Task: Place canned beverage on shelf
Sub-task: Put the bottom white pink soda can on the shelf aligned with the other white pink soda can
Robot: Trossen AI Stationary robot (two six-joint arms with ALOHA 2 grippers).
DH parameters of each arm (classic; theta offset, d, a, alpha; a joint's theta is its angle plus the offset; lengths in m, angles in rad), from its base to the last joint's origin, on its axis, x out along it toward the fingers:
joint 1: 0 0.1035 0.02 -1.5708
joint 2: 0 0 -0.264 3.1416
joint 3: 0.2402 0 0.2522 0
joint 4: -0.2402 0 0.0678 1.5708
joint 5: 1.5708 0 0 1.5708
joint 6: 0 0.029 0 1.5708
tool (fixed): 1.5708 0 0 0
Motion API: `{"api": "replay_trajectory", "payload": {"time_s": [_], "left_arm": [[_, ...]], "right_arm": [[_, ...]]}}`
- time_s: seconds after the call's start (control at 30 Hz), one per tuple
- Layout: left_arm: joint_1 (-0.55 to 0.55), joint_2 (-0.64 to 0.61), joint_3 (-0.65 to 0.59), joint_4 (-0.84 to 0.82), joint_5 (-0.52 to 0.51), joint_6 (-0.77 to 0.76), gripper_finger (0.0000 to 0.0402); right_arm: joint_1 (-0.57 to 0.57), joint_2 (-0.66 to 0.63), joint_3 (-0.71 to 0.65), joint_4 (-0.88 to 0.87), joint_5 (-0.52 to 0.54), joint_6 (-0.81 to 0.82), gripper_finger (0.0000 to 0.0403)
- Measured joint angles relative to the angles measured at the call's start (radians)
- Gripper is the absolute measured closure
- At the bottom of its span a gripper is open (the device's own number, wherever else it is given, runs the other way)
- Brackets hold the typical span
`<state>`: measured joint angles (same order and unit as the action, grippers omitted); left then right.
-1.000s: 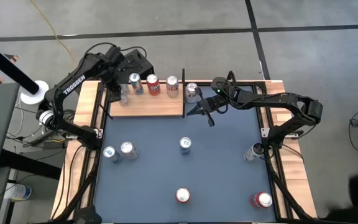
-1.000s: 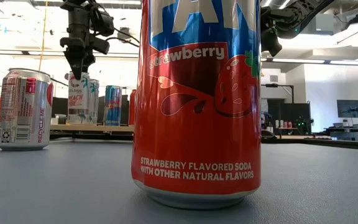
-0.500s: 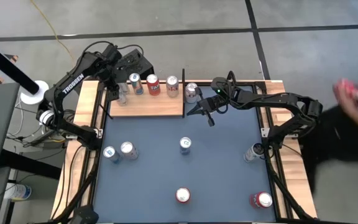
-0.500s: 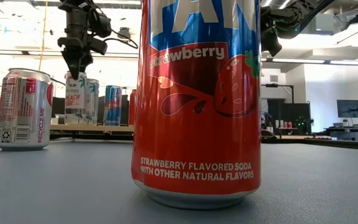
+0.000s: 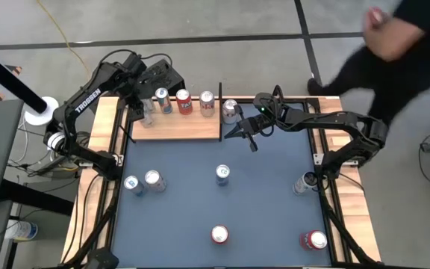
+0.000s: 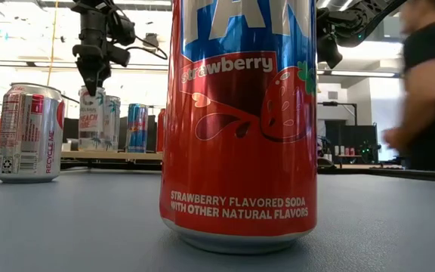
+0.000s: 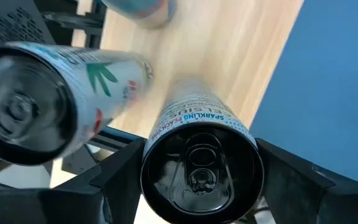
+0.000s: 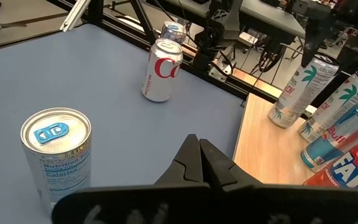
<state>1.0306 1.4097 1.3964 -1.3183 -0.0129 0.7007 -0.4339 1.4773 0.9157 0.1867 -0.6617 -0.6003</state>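
The shelf (image 5: 181, 127), a light wooden board, lies at the table's far left. A slim white canned beverage (image 6: 90, 119) stands upright at its left end, beside another white can (image 7: 33, 102). My left gripper (image 6: 91, 89) comes down over its top and is shut on it. Farther right on the board stand a blue can (image 5: 163, 99), a red can (image 5: 184, 101) and a silver can (image 5: 206, 102). My right gripper (image 5: 245, 136) hangs shut and empty over the blue table just right of the shelf, near a can (image 5: 231, 110). My left gripper pinches the can's top rim (image 7: 151, 155) between its two fingers, one on each side. The fingers (image 7: 291, 180) come from above and point down, reaching only the can's upper end. The can stays upright with its base down at the shelf board.
Loose cans stand on the blue table (image 5: 185, 209): two at the left (image 5: 142, 181), one in the middle (image 5: 222, 173), a red strawberry soda (image 6: 240, 121) at the near edge, two on the right (image 5: 304, 181) (image 5: 313, 240). A person (image 5: 394, 37) passes beyond the table's far right corner.
Both arms have kept still. A person has come in from the right and walked past the table's far right corner.
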Motion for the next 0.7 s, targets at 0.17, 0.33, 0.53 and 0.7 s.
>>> {"api": "replay_trajectory", "payload": {"time_s": [0.17, 0.33, 0.53, 0.7], "left_arm": [[0.0, 0.0, 0.0, -0.034, 0.008, 0.014, 0.0131], [0.0, 0.0, 0.0, -0.028, 0.007, 0.009, 0.013], [0.0, 0.0, 0.0, -0.026, -0.037, -0.03, 0.0129], [0.0, 0.0, 0.0, -0.018, -0.04, -0.03, 0.0129]], "right_arm": [[0.0, 0.0, 0.0, 0.003, 0.0, -0.003, 0.0403], [0.0, 0.0, 0.0, 0.004, 0.0, -0.003, 0.0403], [0.0, 0.0, 0.0, 0.005, 0.0, -0.002, 0.0403], [0.0, 0.0, 0.0, 0.005, 0.0, -0.002, 0.0403]]}}
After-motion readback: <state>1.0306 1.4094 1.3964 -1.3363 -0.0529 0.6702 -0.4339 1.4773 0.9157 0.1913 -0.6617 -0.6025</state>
